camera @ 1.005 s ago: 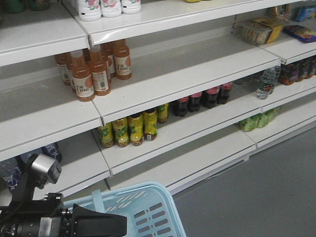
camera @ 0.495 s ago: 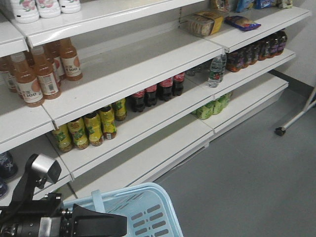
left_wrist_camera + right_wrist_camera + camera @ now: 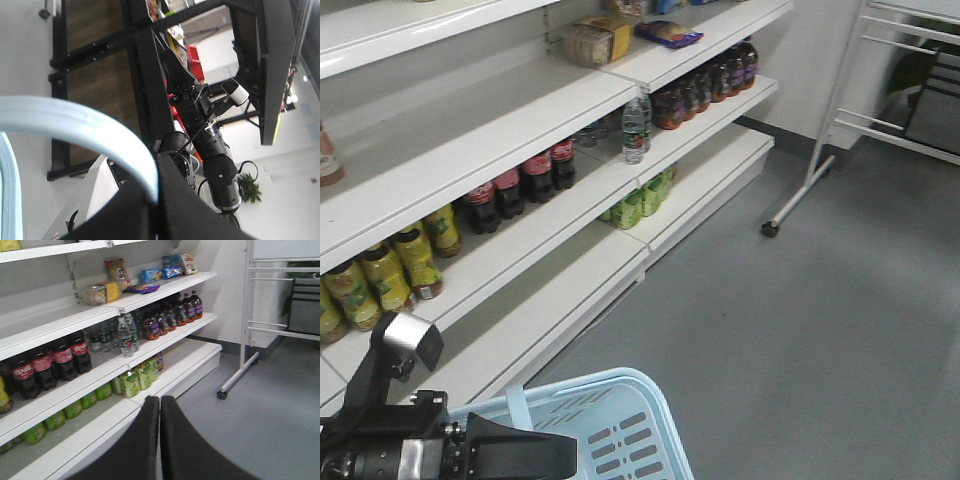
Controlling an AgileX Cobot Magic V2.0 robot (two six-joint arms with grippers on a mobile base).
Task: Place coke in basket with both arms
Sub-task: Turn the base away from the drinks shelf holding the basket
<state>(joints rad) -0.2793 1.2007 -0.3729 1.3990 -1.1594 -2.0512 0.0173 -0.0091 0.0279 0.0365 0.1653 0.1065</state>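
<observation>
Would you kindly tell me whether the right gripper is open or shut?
Shut: in the right wrist view, the right gripper has its black fingers meeting along a thin seam, holding nothing.

Clamps the left pincer (image 3: 535, 452) on the handle of the basket (image 3: 610, 378), forearm lying low and level. Holds the right pincer (image 3: 159, 440) pressed together on nothing, black fingers (image 3: 142, 445) touching along their length.

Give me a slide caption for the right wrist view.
Shut right claw facing shelves of cola bottles, green drinks and snacks.
</observation>
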